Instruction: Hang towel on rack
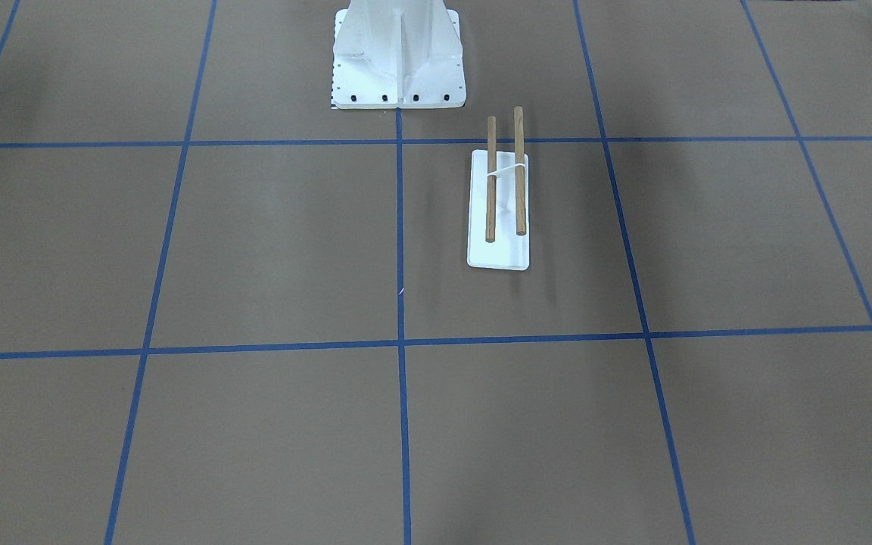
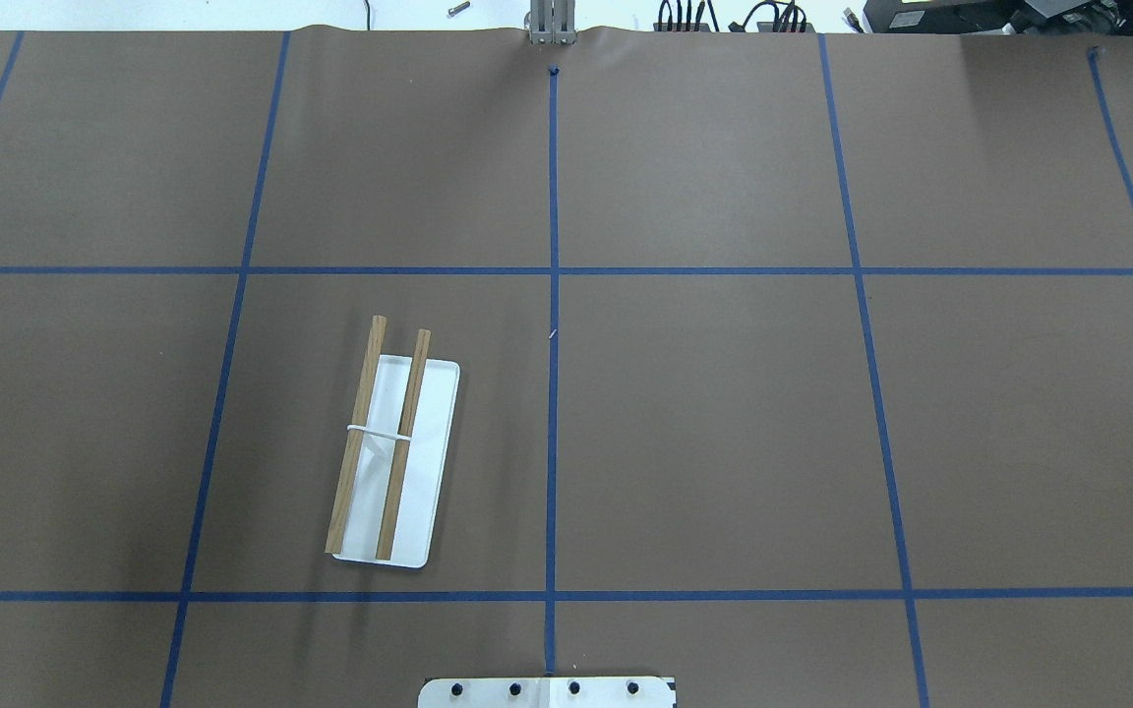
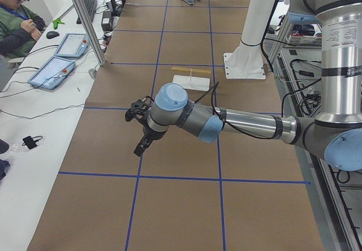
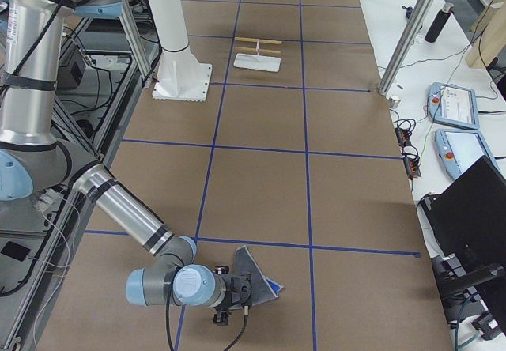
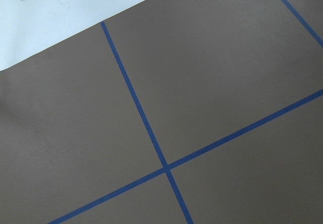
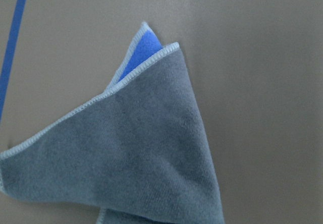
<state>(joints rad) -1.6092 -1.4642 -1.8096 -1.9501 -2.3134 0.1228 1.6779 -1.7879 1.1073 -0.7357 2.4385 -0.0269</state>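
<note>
The rack (image 2: 394, 452) stands on the table's left half, with a flat white base and two brown dowel rods; it also shows in the front view (image 1: 498, 204) and far off in the side views (image 3: 191, 78) (image 4: 257, 54). The dark grey towel (image 6: 131, 153), with light stitched edging and a blue underside, fills the right wrist view. In the exterior right view the towel (image 4: 254, 276) rises in a peak at my right gripper (image 4: 239, 289), far from the rack. My left gripper (image 3: 141, 145) hangs over bare table. Both grippers are open, though I cannot tell whether either is starting to move.
The white metal pedestal (image 1: 398, 60) stands at the table's near edge. Blue tape lines grid the brown table. An operator (image 3: 17, 13) sits beside the table with tablets (image 3: 56, 64). Control pendants (image 4: 455, 106) and a laptop (image 4: 474, 209) lie beyond the far edge.
</note>
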